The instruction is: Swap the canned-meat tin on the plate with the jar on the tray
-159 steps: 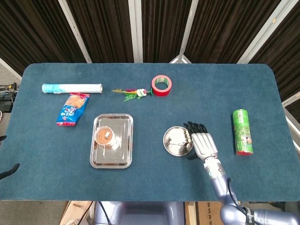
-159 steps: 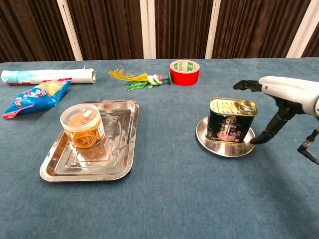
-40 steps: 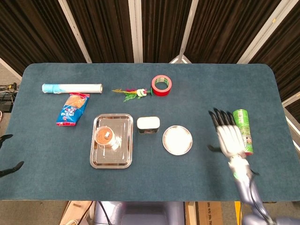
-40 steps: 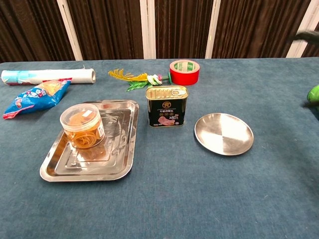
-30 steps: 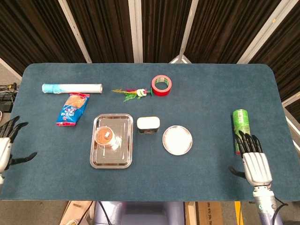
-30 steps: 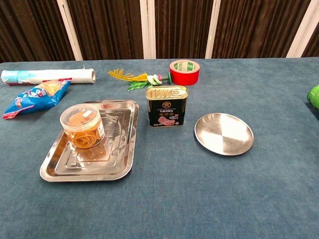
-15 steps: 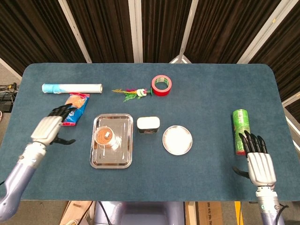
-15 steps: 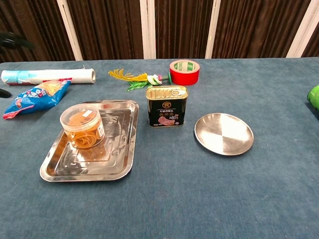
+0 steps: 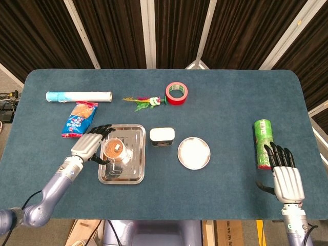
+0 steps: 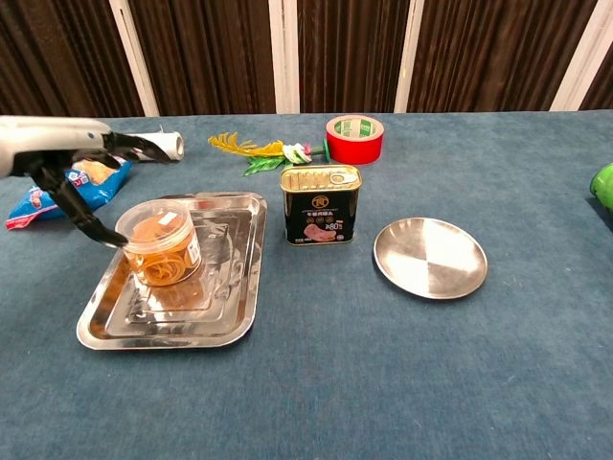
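Tin (image 10: 321,204) stands on the table between tray (image 10: 238,326) and plate (image 10: 430,257), so the plate is bare and half the swap looks done. Jar (image 10: 159,243) sits in the tray; the left hand (image 9: 90,144) is beside it, fingers spread, gripping nothing. The right hand (image 9: 286,178) lies open near the table's edge.

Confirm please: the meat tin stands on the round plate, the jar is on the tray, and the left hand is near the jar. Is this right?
Not quite. The meat tin stands on the table between the tray and the round plate, which is bare, as the chest view shows. The jar is on the tray, and the left hand is near it.
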Action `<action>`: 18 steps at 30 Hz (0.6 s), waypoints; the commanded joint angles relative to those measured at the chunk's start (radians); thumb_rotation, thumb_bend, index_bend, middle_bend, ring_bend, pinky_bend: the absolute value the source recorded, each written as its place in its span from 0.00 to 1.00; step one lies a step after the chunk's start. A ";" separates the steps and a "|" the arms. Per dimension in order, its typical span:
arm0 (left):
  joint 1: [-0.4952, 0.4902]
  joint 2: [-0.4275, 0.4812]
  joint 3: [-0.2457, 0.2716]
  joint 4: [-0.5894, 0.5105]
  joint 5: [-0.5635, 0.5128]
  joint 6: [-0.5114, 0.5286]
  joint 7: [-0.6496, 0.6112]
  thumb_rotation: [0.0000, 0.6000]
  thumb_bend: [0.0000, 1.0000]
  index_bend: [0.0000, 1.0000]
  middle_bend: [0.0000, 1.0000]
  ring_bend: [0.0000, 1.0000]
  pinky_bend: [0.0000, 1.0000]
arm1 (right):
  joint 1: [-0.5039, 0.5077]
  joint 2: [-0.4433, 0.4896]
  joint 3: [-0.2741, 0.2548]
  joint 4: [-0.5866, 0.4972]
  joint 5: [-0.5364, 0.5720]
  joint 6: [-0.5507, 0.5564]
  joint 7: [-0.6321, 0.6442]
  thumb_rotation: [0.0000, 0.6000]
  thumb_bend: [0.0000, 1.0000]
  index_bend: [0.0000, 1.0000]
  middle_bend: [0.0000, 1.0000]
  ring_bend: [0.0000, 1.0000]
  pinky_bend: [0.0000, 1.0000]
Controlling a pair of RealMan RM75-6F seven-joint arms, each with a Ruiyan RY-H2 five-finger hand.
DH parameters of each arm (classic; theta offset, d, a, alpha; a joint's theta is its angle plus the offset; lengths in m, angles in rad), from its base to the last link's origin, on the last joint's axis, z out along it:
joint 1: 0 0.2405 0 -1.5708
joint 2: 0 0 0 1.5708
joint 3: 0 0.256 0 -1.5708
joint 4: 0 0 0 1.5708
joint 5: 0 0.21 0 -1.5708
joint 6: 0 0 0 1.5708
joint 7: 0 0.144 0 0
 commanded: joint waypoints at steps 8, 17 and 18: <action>-0.038 -0.108 0.043 0.101 -0.008 0.013 0.032 1.00 0.02 0.12 0.00 0.00 0.12 | -0.013 0.003 0.019 -0.005 -0.002 -0.010 0.004 1.00 0.00 0.00 0.00 0.00 0.00; -0.044 -0.155 0.067 0.157 0.040 0.050 0.043 1.00 0.41 0.23 0.16 0.20 0.35 | -0.025 0.000 0.039 -0.005 -0.003 -0.020 0.020 1.00 0.00 0.00 0.00 0.00 0.00; -0.043 -0.157 0.069 0.158 0.043 0.059 0.047 1.00 0.44 0.25 0.18 0.22 0.36 | -0.026 0.000 0.040 -0.004 -0.004 -0.024 0.022 1.00 0.00 0.00 0.00 0.00 0.00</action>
